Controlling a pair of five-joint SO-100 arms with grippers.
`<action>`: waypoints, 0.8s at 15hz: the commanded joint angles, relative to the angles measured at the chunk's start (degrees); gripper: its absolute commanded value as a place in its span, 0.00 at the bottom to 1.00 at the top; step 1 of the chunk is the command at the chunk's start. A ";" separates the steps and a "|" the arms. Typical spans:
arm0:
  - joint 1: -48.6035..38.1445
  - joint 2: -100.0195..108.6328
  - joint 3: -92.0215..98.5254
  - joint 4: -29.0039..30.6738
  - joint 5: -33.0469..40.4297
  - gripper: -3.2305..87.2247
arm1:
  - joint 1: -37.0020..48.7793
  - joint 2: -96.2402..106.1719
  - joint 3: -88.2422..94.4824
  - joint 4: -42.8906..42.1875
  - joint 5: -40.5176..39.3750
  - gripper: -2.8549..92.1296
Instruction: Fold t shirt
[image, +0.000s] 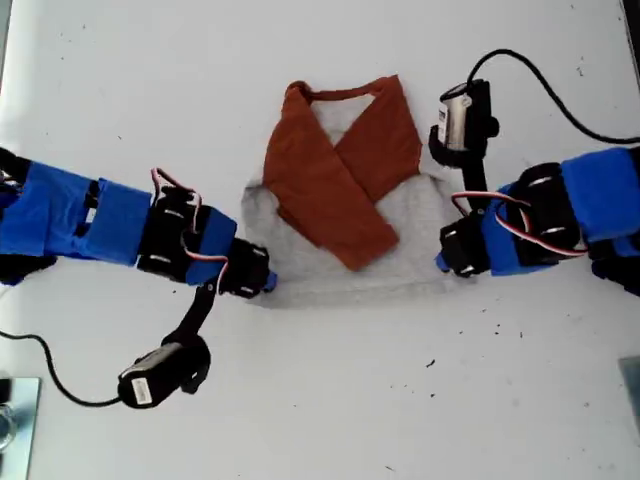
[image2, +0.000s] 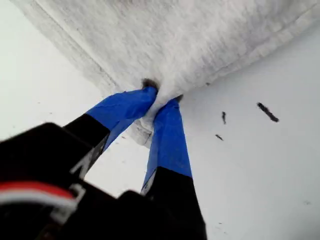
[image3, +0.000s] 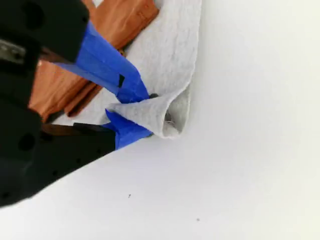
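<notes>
The t shirt (image: 340, 200) lies flat on the white table in the middle of the exterior view. Its rust-orange sleeves are crossed over the light grey body. My first gripper (image: 265, 282) reaches in from the exterior view's left and is shut on the bottom hem corner on that side. The first wrist view shows its blue-taped fingers (image2: 170, 130) pinching grey cloth (image2: 200, 45). My second gripper (image: 442, 262) comes from the exterior view's right, shut on the other hem corner. That corner curls up between the jaws of my second gripper (image3: 147, 114), with the orange sleeves (image3: 115, 25) behind.
Black wrist cameras with cables stick out from both arms (image: 160, 375) (image: 462, 115). Dark specks (image: 490, 325) dot the white table (image: 330, 400) below the shirt. A pale object (image: 15, 415) sits at the exterior view's lower left corner.
</notes>
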 joint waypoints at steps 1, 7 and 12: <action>-0.26 6.94 -4.04 3.78 -0.44 0.03 | 3.60 2.90 -7.29 2.02 -6.50 0.06; -27.25 21.53 -2.11 7.56 14.50 0.03 | 33.66 1.49 -19.51 -6.06 -29.79 0.06; -43.68 36.04 11.25 -2.11 20.65 0.42 | 49.75 -7.65 -22.94 -20.30 -25.93 0.42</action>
